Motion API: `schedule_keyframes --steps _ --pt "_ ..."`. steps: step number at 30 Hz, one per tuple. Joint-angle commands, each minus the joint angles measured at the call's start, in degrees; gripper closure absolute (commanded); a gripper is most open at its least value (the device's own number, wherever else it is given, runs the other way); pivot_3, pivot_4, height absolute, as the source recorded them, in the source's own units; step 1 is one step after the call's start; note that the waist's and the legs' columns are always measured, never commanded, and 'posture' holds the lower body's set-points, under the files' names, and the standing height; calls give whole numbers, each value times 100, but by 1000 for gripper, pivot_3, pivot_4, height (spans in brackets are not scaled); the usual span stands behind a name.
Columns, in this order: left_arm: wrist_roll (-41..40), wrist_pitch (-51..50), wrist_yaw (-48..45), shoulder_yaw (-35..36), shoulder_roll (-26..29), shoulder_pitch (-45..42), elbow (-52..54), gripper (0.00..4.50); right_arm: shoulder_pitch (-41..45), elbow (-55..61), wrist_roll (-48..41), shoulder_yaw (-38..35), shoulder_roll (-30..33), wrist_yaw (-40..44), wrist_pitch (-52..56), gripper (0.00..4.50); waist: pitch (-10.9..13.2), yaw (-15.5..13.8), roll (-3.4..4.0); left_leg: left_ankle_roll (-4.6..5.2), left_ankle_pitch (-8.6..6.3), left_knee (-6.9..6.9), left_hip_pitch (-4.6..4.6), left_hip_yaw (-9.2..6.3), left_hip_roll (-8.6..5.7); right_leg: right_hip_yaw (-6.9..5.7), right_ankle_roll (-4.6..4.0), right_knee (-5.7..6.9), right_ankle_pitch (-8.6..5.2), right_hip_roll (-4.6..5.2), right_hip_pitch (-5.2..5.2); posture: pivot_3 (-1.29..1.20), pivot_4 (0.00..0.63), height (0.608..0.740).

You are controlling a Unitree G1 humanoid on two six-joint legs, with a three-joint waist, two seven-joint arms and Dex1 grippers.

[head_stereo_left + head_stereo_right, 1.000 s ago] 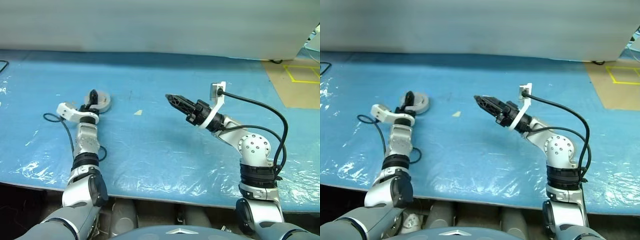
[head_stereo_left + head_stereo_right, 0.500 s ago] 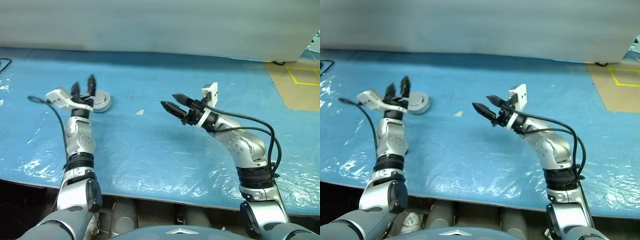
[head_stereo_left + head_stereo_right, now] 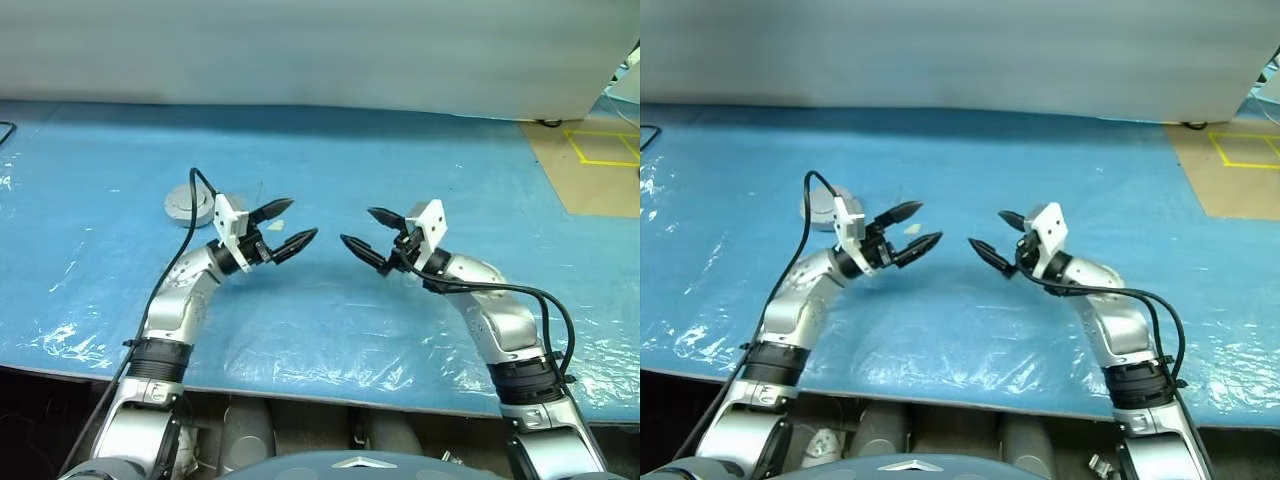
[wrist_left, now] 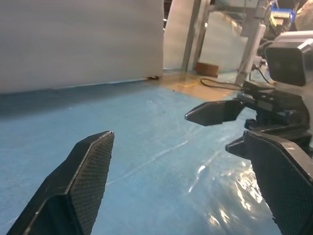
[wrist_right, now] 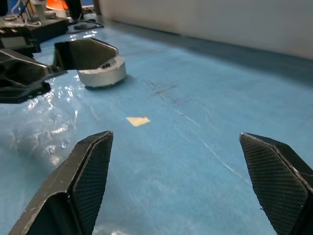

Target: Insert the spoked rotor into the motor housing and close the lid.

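Both claws, the left gripper (image 3: 288, 226) and right gripper (image 3: 368, 230), are wide apart and empty, facing each other above the blue table (image 3: 420, 160), with the motor housing (image 3: 187, 204) sitting closed behind, probably because the job looks finished.

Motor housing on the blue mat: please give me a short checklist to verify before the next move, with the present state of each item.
1. Left gripper open, nothing between its fingers: ok.
2. Right gripper open, nothing held: ok.
3. Grippers apart, tips facing, not touching: ok.
4. Motor housing flat on the blue mat, free of both grippers: ok.
5. Lid closed on it: cannot tell.
6. Spoked rotor inside: cannot tell.
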State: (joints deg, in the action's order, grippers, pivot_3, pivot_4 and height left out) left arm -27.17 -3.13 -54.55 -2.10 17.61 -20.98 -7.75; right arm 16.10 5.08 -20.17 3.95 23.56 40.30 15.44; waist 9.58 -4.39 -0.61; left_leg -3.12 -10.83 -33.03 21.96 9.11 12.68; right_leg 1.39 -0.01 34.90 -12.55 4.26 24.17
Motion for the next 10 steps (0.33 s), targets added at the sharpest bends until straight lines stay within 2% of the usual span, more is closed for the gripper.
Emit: schedule_keyframes --steps 1,10 --pt "162 53 -82 -76 107 195 342 20 -84 62 -125 -157 86 292 -182 155 0 20 1 0 0 0 -1 2 0 2 0 0 0 0 0 0 150 740" --pt "362 107 -89 -157 190 536 550 20 -290 65 -228 -143 257 978 -165 155 -1 39 1 2 0 0 -3 6 1 6 -9 -1 -5 0 0 0 150 740"
